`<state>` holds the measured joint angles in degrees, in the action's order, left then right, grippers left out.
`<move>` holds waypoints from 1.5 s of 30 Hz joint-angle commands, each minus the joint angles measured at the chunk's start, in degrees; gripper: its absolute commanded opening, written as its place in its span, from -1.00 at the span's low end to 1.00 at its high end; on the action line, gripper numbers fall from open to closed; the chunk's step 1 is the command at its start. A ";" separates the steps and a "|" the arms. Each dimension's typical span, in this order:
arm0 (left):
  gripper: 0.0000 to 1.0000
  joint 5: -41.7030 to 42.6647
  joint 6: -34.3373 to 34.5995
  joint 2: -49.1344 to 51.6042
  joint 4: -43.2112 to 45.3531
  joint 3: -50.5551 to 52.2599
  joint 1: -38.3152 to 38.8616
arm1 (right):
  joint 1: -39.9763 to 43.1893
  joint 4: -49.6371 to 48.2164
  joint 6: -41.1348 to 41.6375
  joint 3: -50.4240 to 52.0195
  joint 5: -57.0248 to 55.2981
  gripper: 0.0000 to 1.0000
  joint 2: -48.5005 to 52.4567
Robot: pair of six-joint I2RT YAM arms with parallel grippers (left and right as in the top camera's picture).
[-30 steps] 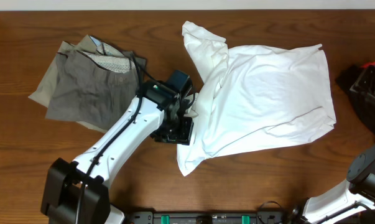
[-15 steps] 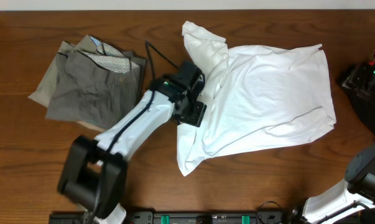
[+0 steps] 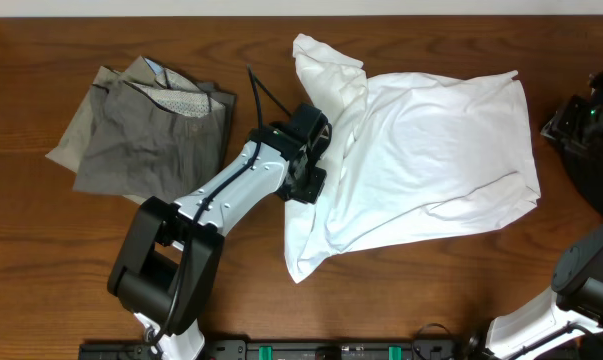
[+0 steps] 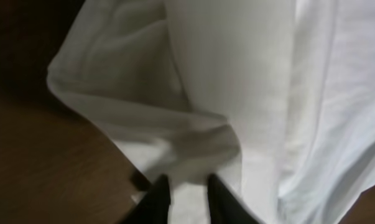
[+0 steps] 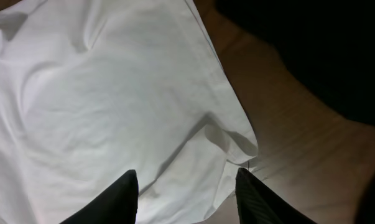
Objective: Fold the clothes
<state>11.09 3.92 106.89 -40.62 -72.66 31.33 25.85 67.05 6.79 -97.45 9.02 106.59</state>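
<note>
The white T-shirt point(image 3: 431, 150) lies crumpled across the right half of the table, with one sleeve bunched toward the back. My left gripper point(image 3: 321, 170) sits at its left edge. In the left wrist view its fingers point(image 4: 162, 196) stand close together, my left gripper point(image 4: 187, 183) slightly open over a fold of the T-shirt point(image 4: 237, 93). My right gripper point(image 5: 186, 174) is open above the T-shirt's point(image 5: 112, 93) right corner, with nothing between its jaws. The grey-khaki trousers point(image 3: 141, 130) lie folded at the back left.
A thin black cable point(image 3: 266, 95) runs over the wood behind the left arm. A dark mass point(image 3: 591, 160) fills the table's right edge, and I cannot tell arm from cloth there. Bare brown wood point(image 3: 61, 240) shows at the front left.
The left arm swung from the shirt's lower left edge toward the back and onto the left edge. Its jaws narrowed over the cloth. The shirt and trousers have kept their places.
</note>
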 commanded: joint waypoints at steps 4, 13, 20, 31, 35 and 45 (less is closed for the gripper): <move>0.27 -1.25 -0.07 0.24 0.02 0.11 0.85 | -0.42 0.02 -0.20 -0.15 0.26 -0.03 0.28; -0.28 -1.33 -0.07 0.61 2.95 0.13 1.97 | -0.42 0.04 -0.20 -0.13 0.26 -0.04 0.28; -0.25 -1.29 -0.04 1.75 2.64 0.17 1.99 | -0.42 0.07 -0.20 -0.13 0.37 -0.06 0.28; -0.88 -1.33 -0.04 2.86 3.37 0.17 2.12 | -0.42 0.07 -0.20 -0.15 1.14 -0.07 0.28; -0.88 -5.70 5.49 1.66 -1.46 -0.79 1.77 | -0.42 0.15 -0.20 -0.13 1.11 -0.07 0.28; -0.88 -18.27 20.31 -6.54 -20.48 -1.88 0.57 | -0.42 -0.04 -0.20 -0.15 1.11 -0.07 0.28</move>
<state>-2.90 19.27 102.67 -59.42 -73.14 32.05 25.85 67.09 6.79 -97.45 9.50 106.59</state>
